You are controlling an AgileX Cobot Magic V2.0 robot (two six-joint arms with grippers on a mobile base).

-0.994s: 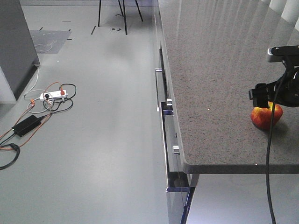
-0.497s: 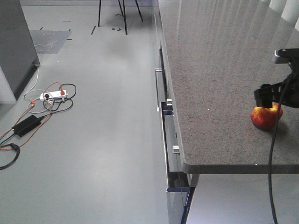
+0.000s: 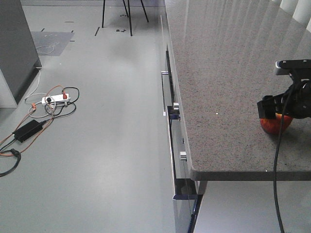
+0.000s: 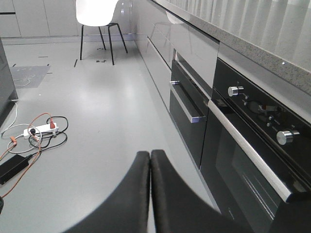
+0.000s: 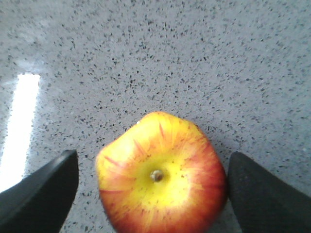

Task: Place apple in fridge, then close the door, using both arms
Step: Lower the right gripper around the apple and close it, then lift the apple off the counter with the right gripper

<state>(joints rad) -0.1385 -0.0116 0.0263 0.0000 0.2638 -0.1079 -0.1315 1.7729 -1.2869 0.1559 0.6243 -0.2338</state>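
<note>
front view: the apple (image 3: 276, 124) sits on the speckled grey table (image 3: 218, 73), near its right front corner, with only its lower red part showing. the right hand (image 3: 277, 114) is down over it from above, black fingers on either side, and a black cable (image 3: 276, 170) hangs from the arm past the table edge. drawers (image 3: 171, 116) with metal handles run along the table's side. on the grey floor (image 3: 107, 121) to the left lie a white power strip (image 3: 55, 99), orange and black leads and a black adapter (image 3: 28, 129). the dark grey fridge (image 3: 17, 43) stands at the far left edge, well apart from the table; its door cannot be made out. black chair legs (image 3: 124, 14) show at the top

left wrist view: the left hand (image 4: 149, 156) is clenched, its two black fingers (image 4: 133, 194) pressed flat together with nothing between them, hanging above the floor. to its right is a black oven (image 4: 243, 155) with round metal knobs and a long bar handle. a white chair (image 4: 99, 9) stands further back

right wrist view: the apple fills the lower middle, stem dimple up, yellow at the centre and red at the rim, resting on the table. the right hand (image 5: 151, 155) is released, one finger (image 5: 41, 194) clearly apart on the left; whether the right-side finger touches the skin i cannot tell
</note>
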